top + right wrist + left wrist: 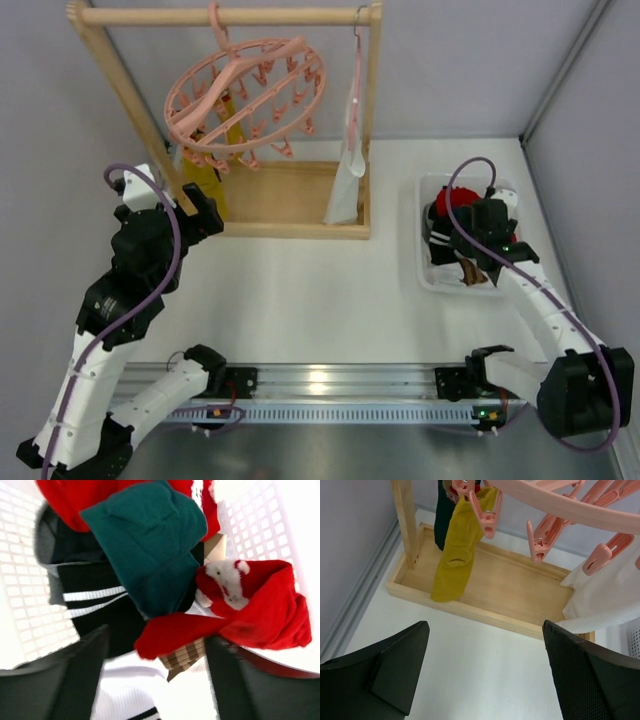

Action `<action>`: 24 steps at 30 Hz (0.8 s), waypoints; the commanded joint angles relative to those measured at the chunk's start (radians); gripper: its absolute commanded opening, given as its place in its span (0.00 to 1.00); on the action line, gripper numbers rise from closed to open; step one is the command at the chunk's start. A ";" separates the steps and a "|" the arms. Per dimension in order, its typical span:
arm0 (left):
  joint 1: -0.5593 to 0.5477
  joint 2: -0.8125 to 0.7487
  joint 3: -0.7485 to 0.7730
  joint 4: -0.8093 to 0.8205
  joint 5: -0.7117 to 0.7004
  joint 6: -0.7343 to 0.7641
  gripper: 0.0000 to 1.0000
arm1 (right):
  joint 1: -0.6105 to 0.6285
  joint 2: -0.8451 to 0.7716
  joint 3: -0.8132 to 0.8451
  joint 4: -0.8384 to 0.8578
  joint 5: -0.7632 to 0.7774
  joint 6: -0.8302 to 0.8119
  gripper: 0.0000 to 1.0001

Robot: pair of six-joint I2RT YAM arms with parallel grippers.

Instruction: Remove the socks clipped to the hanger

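Top view: the right gripper [470,240] hovers over the basket [428,275], well right of the hanger [245,100]. The left wrist view shows a mustard sock [456,550] and a teal sock [441,520] pegged under the hanger, with the left gripper [485,670] wide open below them; a sideways tug could set the hanger swinging. Only the right wrist view shows that gripper's fingers parted and empty.

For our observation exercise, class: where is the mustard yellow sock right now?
The mustard yellow sock hangs at upper left of the left wrist view, pegged to the pink hanger, above the wooden rack's base.
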 commanded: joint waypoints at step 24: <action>-0.002 -0.001 -0.052 0.017 -0.124 -0.081 0.98 | 0.528 -0.127 0.000 0.572 -0.690 0.049 0.93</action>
